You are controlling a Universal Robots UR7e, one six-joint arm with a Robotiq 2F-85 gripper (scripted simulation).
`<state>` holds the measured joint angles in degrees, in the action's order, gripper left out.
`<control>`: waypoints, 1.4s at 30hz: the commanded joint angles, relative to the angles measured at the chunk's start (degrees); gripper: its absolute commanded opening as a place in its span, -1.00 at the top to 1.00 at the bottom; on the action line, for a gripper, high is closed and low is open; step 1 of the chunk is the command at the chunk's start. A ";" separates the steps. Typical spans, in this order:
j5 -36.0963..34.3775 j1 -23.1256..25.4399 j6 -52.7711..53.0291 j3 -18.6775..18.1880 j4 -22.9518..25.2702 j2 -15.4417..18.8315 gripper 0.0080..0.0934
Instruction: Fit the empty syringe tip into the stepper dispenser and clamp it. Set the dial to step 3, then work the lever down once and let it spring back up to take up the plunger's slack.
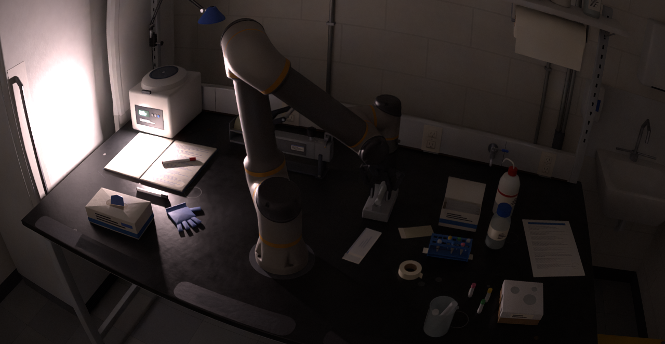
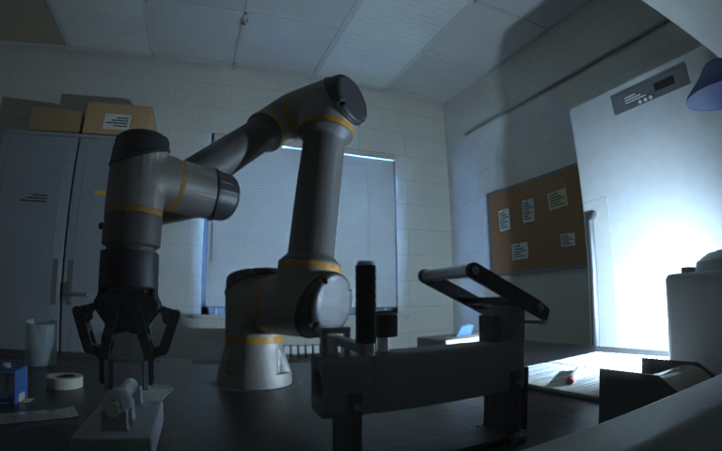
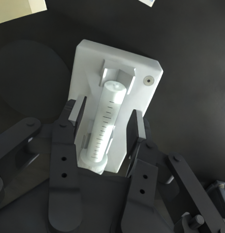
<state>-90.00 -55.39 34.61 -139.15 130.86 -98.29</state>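
Observation:
The stepper dispenser (image 1: 297, 144) stands at the back of the bench, partly hidden behind the arm in the side camera; from the second side camera it is a dark block (image 2: 415, 374) with a raised lever (image 2: 485, 288) and an upright black post (image 2: 365, 302). The white syringe tip (image 3: 108, 123), marked with graduation lines, lies in a white cradle (image 3: 117, 102) on the dark bench. My gripper (image 3: 106, 126) is open and holds nothing. It hangs just above the syringe tip (image 2: 120, 397), a finger on either side of the barrel, and covers the syringe's near end in the wrist camera.
A blue tube rack (image 1: 450, 246) sits right of the cradle (image 1: 380, 202), with a tape roll (image 1: 410, 269), a beaker (image 1: 438, 315), a white box (image 1: 462, 202) and wash bottles (image 1: 506, 195) nearby. A centrifuge (image 1: 163, 101), notebook (image 1: 160, 159), tissue box (image 1: 119, 212) and glove (image 1: 184, 218) lie left.

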 commanded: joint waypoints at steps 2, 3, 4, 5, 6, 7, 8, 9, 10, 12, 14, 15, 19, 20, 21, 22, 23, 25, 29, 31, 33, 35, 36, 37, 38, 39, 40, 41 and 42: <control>0.00 0.00 0.00 -0.13 0.43 0.23 0.06; 0.00 0.00 0.00 -0.22 0.64 0.36 0.06; 0.00 0.00 0.00 -0.30 0.85 0.49 0.06; 0.00 0.00 0.00 -0.37 1.06 0.62 0.06; 0.00 0.00 0.00 -0.45 1.26 0.74 0.06; 0.00 0.00 0.00 -0.52 1.45 0.87 0.06; 0.00 0.00 0.00 -0.59 1.64 0.99 0.06; 0.00 0.00 0.00 -0.66 1.83 1.10 0.06; 0.00 0.00 0.00 -0.73 2.01 1.21 0.06; 0.00 0.00 0.00 -0.85 2.34 1.42 0.06; 0.00 0.00 0.00 -0.96 2.64 1.62 0.06; 0.00 0.00 0.00 -1.01 2.78 1.70 0.06; 0.00 0.00 0.00 -1.17 3.25 2.00 0.06; 0.00 0.00 0.00 -1.21 3.34 2.06 0.06; 0.00 0.00 0.00 -1.24 3.43 2.12 0.06; 0.00 0.00 0.00 -1.26 3.50 2.17 0.06; 0.00 0.00 0.00 -1.29 3.57 2.21 0.06; 0.00 0.00 0.00 -1.32 3.68 2.28 0.06; 0.00 0.00 0.00 -1.37 3.80 2.36 0.06; 0.00 0.00 0.00 -1.38 3.83 2.38 0.06; 0.00 0.00 0.00 -1.38 3.84 2.38 0.06; 0.00 0.00 0.00 -1.38 3.84 2.38 0.06; 0.00 0.00 0.00 -1.38 3.84 2.39 0.06; 0.00 0.00 0.00 -1.38 3.84 2.39 0.06; 0.00 0.00 0.00 -1.38 3.84 2.39 0.06; 0.00 0.00 0.00 -1.38 3.84 2.39 0.06; 0.00 0.00 0.00 -1.38 3.84 2.39 0.06; 0.00 0.00 0.00 -1.38 3.84 2.39 0.06; 0.00 0.00 0.00 -1.39 3.85 2.39 0.06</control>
<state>-90.00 -55.39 34.61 -140.56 134.68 -95.89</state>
